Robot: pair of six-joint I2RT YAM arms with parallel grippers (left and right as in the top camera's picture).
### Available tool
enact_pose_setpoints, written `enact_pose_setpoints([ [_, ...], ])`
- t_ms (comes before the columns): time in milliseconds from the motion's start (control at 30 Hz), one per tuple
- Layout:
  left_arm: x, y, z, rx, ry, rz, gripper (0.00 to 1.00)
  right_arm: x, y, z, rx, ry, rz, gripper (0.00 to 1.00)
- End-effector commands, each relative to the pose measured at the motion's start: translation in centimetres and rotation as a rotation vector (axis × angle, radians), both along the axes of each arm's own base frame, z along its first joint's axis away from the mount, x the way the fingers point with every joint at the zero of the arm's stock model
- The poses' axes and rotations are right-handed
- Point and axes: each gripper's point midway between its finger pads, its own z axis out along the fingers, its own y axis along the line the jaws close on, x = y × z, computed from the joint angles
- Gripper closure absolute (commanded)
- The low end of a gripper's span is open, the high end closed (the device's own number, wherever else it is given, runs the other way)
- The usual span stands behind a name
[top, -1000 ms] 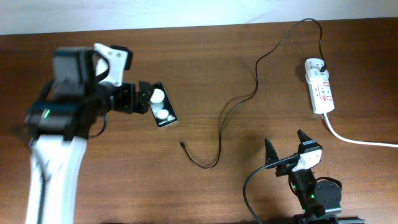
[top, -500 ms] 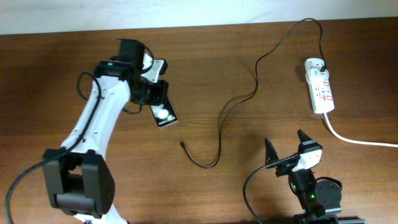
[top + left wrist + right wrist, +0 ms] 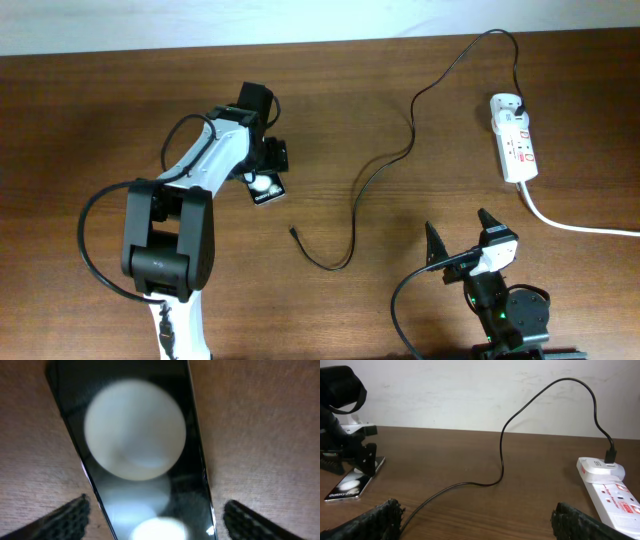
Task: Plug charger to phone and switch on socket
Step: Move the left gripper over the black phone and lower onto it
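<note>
The phone (image 3: 266, 190) lies flat at centre left, a black slab with white round spots, and fills the left wrist view (image 3: 135, 430). My left gripper (image 3: 266, 160) hangs low over its far end, open, with one finger on each side of the phone (image 3: 157, 522) and a gap at both edges. The charger (image 3: 385, 165) runs from its black plug in the socket (image 3: 514, 140) in a long curve to its loose tip (image 3: 292, 232) on the table. My right gripper (image 3: 458, 248) is open and empty at the front right, and shows in its own view (image 3: 477, 520).
The socket's thick white cord (image 3: 575, 224) trails off to the right edge. In the right wrist view the cable (image 3: 502, 455) arcs across the table, with the socket (image 3: 610, 492) at right and the phone (image 3: 351, 484) under the left gripper (image 3: 357, 452) at left. A pale wall bounds the far edge.
My left arm has swung right and come down, bringing its gripper from left of the phone to over the phone's far end. The right arm, cable and socket have not moved.
</note>
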Motion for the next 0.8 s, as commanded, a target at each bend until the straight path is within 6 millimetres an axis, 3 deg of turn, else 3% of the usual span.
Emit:
enact_pose_setpoints([
  [0, 0.7, 0.7, -0.1, 0.042, -0.028, 0.053, 0.20, -0.1, 0.3, -0.2, -0.007, 0.000, 0.015, 0.01],
  [67, 0.6, 0.5, -0.3, 0.038, -0.027, 0.072, 0.18, -0.1, 0.3, -0.2, -0.007, 0.000, 0.015, 0.01],
  [167, 0.0, 0.8, -1.3, 0.043, -0.015, 0.072, 0.02, -0.1, 0.3, -0.2, -0.007, 0.000, 0.015, 0.01],
  [233, -0.4, 0.9, -1.9, 0.047, -0.003, 0.071, 0.01, -0.1, 0.3, -0.2, -0.007, 0.000, 0.015, 0.01],
  [333, -1.1, 0.3, -2.9, 0.052, 0.023, 0.054, 0.04, -0.1, 0.3, -0.2, -0.007, 0.000, 0.015, 0.01],
  [467, -2.3, -1.0, -3.9, 0.067, 0.062, 0.017, 0.16, -0.1, 0.3, -0.2, -0.007, 0.000, 0.015, 0.01],
  [667, -3.2, -0.8, -4.0, 0.079, 0.097, 0.012, 0.16, -0.1, 0.3, -0.2, -0.007, 0.000, 0.015, 0.01],
  [767, -5.6, 0.0, -4.0, 0.111, 0.193, 0.009, 0.16, -0.1, 0.3, -0.2, -0.007, 0.000, 0.015, 0.01],
])
